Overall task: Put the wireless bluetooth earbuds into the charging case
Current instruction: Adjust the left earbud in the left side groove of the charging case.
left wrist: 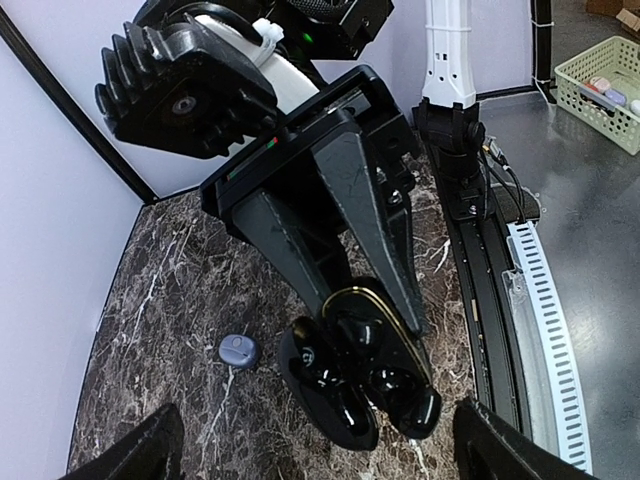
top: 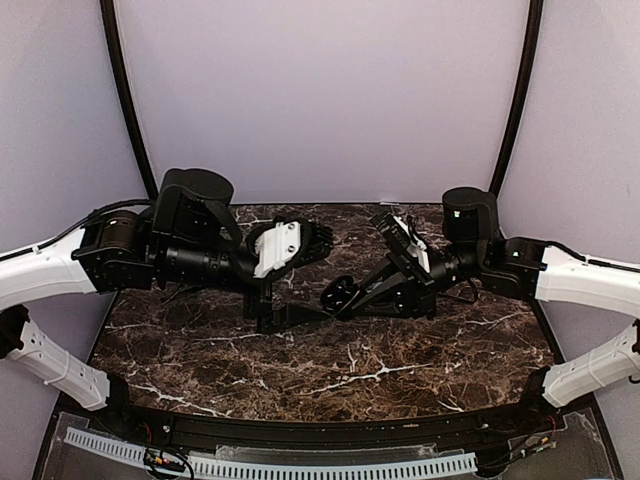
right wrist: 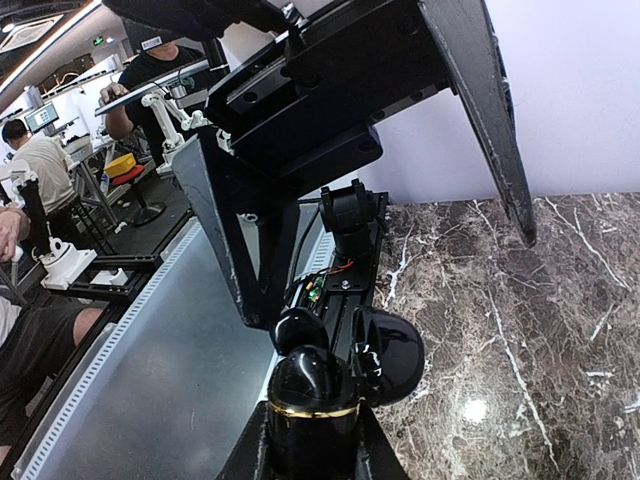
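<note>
Dark brown marble table (top: 330, 370) veined in white, with pale lavender walls (top: 320, 100) behind. At the centre of the overhead view, the right end effector (right wrist: 312, 440) is clamped on a glossy black charging case (left wrist: 360, 380), whose gold-rimmed lid stands hinged open. The left end effector (left wrist: 315, 450) is spread wide and grips nothing; its 2 fingers sit in the lower corners of the left wrist view, either side of the case. 1 pale purple box (left wrist: 238, 349) lies on the table at lower left of that view, well below the case, not touching it. Whether any bud sits inside the case cannot be told.
</note>
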Controlling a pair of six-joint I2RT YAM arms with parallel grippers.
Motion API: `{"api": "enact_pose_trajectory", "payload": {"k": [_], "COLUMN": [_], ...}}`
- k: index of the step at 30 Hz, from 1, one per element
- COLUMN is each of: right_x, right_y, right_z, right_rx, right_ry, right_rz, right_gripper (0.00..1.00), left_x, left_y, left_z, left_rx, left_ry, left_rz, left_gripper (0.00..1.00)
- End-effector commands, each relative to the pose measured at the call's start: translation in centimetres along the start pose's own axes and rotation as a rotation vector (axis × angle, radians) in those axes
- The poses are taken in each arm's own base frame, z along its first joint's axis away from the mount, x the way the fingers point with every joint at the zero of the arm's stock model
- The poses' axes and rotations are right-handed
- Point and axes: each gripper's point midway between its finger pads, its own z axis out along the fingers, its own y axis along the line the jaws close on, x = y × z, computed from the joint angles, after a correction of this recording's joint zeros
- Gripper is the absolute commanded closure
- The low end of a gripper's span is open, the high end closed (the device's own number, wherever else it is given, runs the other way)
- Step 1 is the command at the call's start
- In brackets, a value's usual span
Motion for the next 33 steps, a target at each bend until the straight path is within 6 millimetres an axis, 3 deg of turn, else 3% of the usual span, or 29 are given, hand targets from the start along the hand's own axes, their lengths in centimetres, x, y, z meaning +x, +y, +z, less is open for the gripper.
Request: {"api": "enact_pose_trajectory", "payload": {"k": [1,28,33], "right_x": [-1.7,-1.7,-1.9], "right_y": [0.7,2.6,2.3], "right_z": [-0.1,-0.1,-0.1], "right_rx": [-0.012,-0.094,-0.071], "right_ry": [-0.031,-0.052,-0.058], "right_rz": [-0.069,-0.082,-0.077], "right_gripper": [1.0,1.0,1.0], "left_x": [-1.6,-0.6,-1.4], "left_y": [0.6,6.7,5.8], "left_z": [-0.6,0.0,-0.4], "left_rx": [-0.01,-0.293,-0.237], "left_ry": [-0.056,-0.004,-0.049], "left_rz": [-0.018,-0.066,-0.059], "left_gripper": [0.08,0.19,0.18]}}
